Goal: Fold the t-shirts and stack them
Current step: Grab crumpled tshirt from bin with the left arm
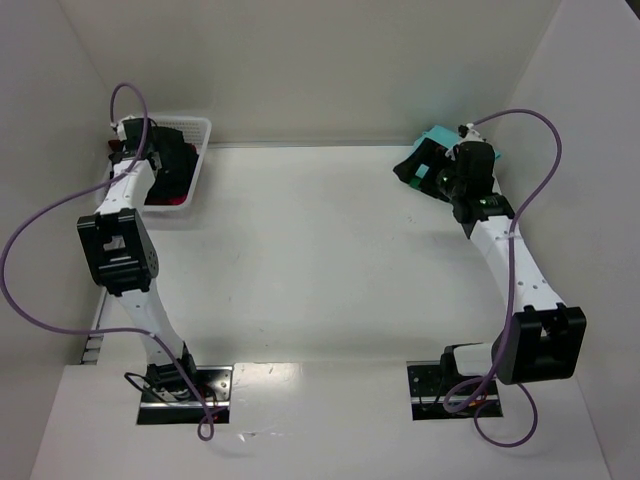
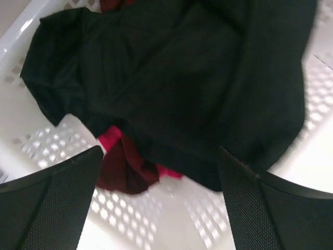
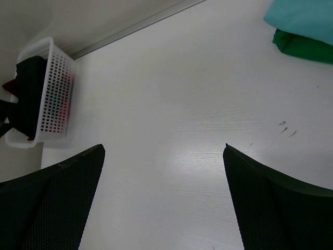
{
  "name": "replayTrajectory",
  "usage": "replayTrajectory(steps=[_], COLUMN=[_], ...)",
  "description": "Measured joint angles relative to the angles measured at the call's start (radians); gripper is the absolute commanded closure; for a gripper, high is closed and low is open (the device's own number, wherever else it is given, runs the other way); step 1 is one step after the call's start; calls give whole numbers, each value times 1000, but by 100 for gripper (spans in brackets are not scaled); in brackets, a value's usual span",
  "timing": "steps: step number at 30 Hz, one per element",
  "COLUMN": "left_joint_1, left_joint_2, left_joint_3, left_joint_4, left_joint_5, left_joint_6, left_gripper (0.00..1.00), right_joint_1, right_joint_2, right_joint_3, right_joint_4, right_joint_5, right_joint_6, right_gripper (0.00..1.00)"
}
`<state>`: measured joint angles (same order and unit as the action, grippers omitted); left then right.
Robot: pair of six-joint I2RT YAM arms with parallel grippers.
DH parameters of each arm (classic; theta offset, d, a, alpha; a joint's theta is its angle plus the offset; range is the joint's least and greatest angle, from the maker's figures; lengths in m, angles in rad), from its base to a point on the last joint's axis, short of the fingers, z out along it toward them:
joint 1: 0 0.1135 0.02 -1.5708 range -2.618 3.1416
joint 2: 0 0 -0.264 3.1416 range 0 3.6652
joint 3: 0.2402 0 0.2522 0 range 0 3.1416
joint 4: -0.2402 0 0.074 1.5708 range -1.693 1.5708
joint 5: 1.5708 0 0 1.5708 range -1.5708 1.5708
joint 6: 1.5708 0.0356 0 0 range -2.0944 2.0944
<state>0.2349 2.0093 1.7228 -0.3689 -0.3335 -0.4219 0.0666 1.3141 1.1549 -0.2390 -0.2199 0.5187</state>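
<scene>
Nearest, at the front edge of the white table (image 1: 320, 270), the left arm (image 1: 120, 250) and the right arm (image 1: 525, 285) are bolted down side by side, and each reaches away toward a far corner. Out at the far left, the left gripper (image 2: 161, 151) hangs over the white lattice basket (image 2: 36, 140), its black textured fingers (image 2: 57, 203) spread wide with nothing between them. Just below those fingers the large black t-shirt (image 2: 171, 78) lies bunched in the basket and fills most of it. A maroon t-shirt (image 2: 122, 169) and a strip of pink t-shirt (image 2: 110, 138) peek out from under its near edge, resting on the basket floor. Whether the fingertips touch the black cloth I cannot tell. At the far right, the right gripper (image 3: 164, 148) also stands wide apart and holds nothing, hovering above the tabletop. Near it, in the far right corner, a folded teal t-shirt (image 3: 304, 18) sits on top of a folded dark green t-shirt (image 3: 302, 44). The two are stacked on the table, well apart from the basket.
</scene>
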Motion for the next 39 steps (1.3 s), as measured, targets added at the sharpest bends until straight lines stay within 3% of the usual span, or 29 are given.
replayTrajectory(steps=[9, 14, 16, 18, 20, 23, 31, 36, 39], left_joint_1=[26, 25, 24, 24, 24, 24, 24, 24, 13], left_joint_2=[128, 178, 196, 213, 223, 224, 206, 108, 49], left_joint_3=[108, 144, 156, 169, 178, 178, 170, 173, 255], left_joint_4=[39, 47, 47, 45, 44, 45, 52, 5, -70], left_joint_5=[82, 128, 141, 150, 151, 145, 150, 225, 300], left_joint_6=[-3, -1, 0, -1, 0, -2, -1, 5, 28], left_gripper=[8, 18, 33, 58, 69, 100, 100, 100, 100], right_joint_1=[0, 0, 0, 0, 0, 0, 0, 0, 0], right_joint_2=[-20, -21, -21, -21, -21, -21, 15, 76, 90], right_joint_3=[-15, -26, -26, -26, -26, -26, 22, 105, 139], right_joint_4=[0, -1, 0, -1, 0, -1, -2, -8, -7], right_joint_5=[34, 42, 44, 47, 50, 57, 61, 34, 15], right_joint_6=[1, 1, 1, 1, 1, 1, 0, -4, -7], right_gripper=[0, 0, 0, 0, 0, 0, 0, 0, 0])
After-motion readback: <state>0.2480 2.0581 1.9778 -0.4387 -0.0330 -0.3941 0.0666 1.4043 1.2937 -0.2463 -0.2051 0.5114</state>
